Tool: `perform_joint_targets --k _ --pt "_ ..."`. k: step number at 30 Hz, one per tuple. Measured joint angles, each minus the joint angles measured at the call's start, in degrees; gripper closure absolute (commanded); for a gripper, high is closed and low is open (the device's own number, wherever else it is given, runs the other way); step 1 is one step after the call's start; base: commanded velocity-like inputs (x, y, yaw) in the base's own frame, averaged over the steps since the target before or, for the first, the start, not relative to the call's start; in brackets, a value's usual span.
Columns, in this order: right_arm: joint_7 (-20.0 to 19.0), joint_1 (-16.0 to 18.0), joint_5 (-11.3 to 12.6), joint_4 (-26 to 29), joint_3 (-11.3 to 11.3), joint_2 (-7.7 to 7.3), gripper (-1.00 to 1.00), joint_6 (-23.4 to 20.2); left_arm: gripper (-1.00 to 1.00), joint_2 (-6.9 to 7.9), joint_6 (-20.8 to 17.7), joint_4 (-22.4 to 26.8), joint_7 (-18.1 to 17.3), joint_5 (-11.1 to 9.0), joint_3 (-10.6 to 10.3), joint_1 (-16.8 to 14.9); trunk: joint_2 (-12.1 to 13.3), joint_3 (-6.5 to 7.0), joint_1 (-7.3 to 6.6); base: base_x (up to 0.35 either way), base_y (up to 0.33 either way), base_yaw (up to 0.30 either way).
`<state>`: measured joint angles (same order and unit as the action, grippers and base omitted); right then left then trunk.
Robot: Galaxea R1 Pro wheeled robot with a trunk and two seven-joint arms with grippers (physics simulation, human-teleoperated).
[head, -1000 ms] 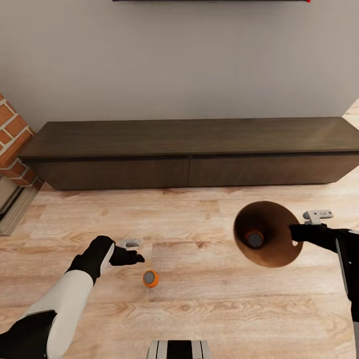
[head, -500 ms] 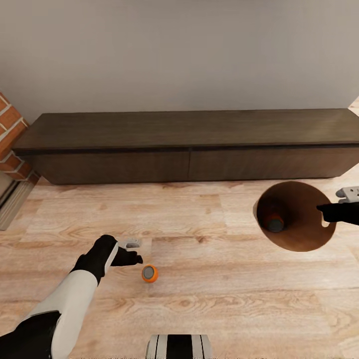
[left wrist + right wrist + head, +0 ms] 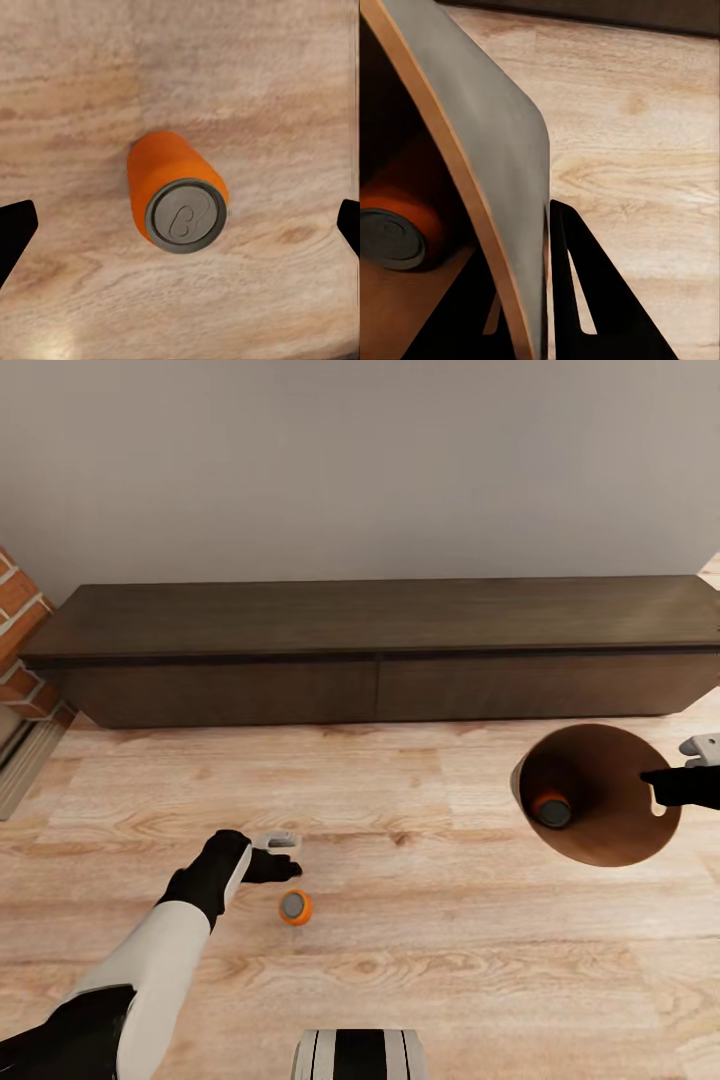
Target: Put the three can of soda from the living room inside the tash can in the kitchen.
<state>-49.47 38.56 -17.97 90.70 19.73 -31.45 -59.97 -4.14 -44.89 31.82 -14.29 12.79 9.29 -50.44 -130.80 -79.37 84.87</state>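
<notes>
Light wood floor [image 3: 420,800] is running up to a long dark low cabinet [image 3: 380,650] against a plain grey wall [image 3: 360,460], with a bit of brick edge [image 3: 20,630] showing at the left side of the head view. Left gripper [image 3: 283,857] is hovering low over the floor with its jaws spread wide, nothing between them yet. One orange soda can [image 3: 295,907] is standing upright on the floor just beside that gripper, on the robot's side of it, grey top facing up. From the left wrist camera the same can [image 3: 177,201] is sitting centred between the two dark fingertips [image 3: 15,229], well apart from both (no contact on either side). Right gripper [image 3: 697,770] is pinching the rim of the trash can [image 3: 625,840], one finger inside and one finger [image 3: 585,300] outside the wall, so it is closed on the bin and holding it off to the robot's right, tilted with its opening toward the head camera. Copper-brown inside is showing, grey outside [image 3: 495,150] is visible from the right wrist. A second orange can [image 3: 550,807] is lying at the bottom of the bin, grey top visible; the right wrist view is showing it too [image 3: 397,225], resting against the inner wall. Robot base edge [image 3: 358,1055] is peeking in at the bottom of the head view.
</notes>
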Motion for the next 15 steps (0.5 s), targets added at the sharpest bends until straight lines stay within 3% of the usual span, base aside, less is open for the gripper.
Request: perform_joint_targets --k 7,15 --pt "0.14 -0.10 -1.35 -0.08 0.01 -0.01 1.00 0.35 -1.00 0.07 -0.56 2.85 -0.60 -0.37 0.09 0.06 0.00 0.00 0.00 0.000 -0.222 0.000" --pt "0.07 -0.21 -1.15 -0.23 -0.01 -0.03 1.00 0.20 -1.00 0.01 -0.69 3.37 -0.56 -0.44 0.19 0.16 0.00 0.00 0.00 0.000 -0.044 0.000"
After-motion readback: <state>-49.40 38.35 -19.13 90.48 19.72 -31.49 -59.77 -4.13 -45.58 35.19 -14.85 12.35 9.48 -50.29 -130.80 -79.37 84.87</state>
